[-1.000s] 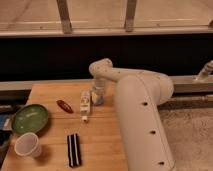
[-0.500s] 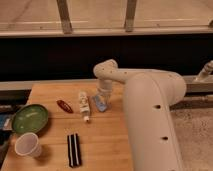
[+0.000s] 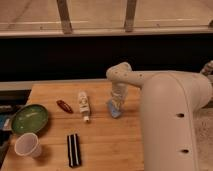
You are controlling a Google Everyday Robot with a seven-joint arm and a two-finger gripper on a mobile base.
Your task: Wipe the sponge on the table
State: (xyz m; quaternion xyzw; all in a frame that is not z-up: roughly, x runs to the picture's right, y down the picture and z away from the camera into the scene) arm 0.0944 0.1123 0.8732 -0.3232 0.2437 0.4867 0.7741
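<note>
The light-blue sponge [image 3: 115, 109] rests on the wooden table [image 3: 107, 145], right of its middle and toward the far edge. My gripper [image 3: 117, 103] points straight down from the white arm and is shut on the sponge's top, holding it between the fingers. The gripper body hides the sponge's upper part.
A white capped tube [image 3: 83, 105] lies just left of the sponge, with a small red object [image 3: 64, 106] beyond it. A green bowl [image 3: 30, 118] and a white cup [image 3: 27, 146] sit at the left edge. A black white-striped bar [image 3: 74, 149] lies near the front. The arm's bulky body [image 3: 172, 125] covers the table's right side.
The gripper has slid to the right across the table, away from the white tube, and the sponge has travelled with it.
</note>
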